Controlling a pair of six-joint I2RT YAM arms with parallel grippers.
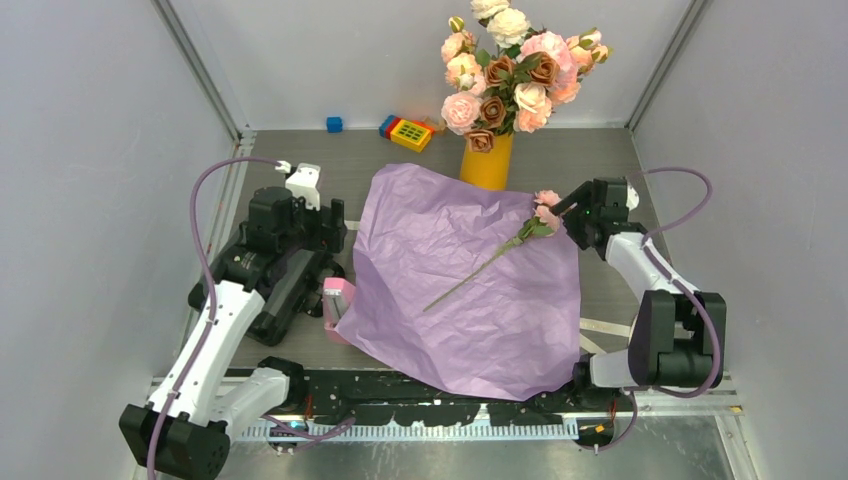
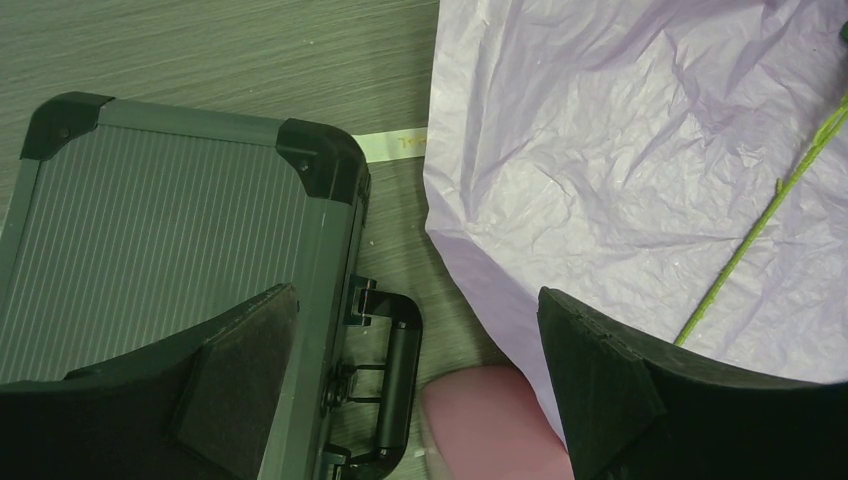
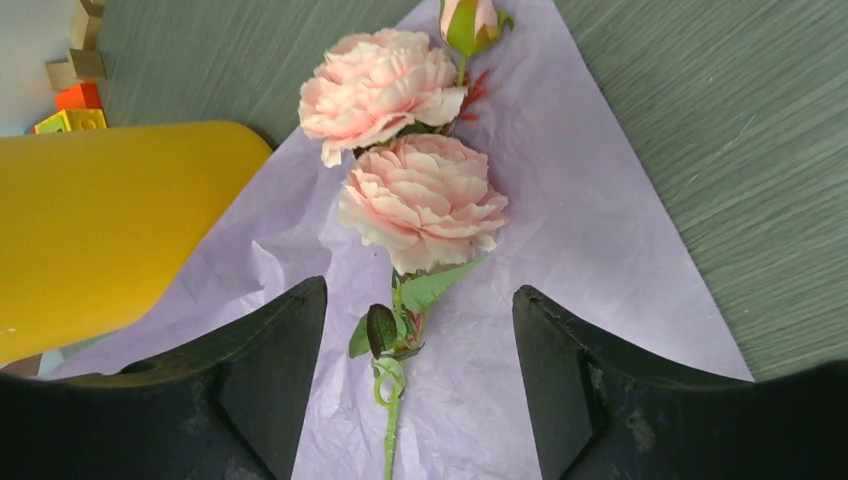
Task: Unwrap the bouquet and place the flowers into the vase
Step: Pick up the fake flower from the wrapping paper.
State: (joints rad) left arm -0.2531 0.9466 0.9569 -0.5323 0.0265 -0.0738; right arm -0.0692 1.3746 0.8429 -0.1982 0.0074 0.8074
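The bouquet's lilac paper point(image 1: 470, 280) lies spread flat mid-table. One flower point(image 1: 545, 210) with two pink blooms rests on its far right corner, its thin green stem point(image 2: 760, 230) running diagonally toward the near left. My right gripper point(image 1: 575, 215) is open, its fingers above and to the right of the flower point(image 3: 422, 200), not touching it point(image 3: 415, 340). The yellow vase point(image 1: 487, 160) stands behind the paper, full of pink, peach and brown roses point(image 1: 510, 75). My left gripper point(image 1: 325, 240) hangs open and empty point(image 2: 420, 350) at the paper's left edge.
A black ribbed case point(image 2: 180, 220) with a handle point(image 2: 395, 385) lies under the left arm. A pink object point(image 1: 338, 300) sits between the case and the paper. A blue block point(image 1: 334, 124) and colourful toy bricks point(image 1: 405, 132) lie at the back wall.
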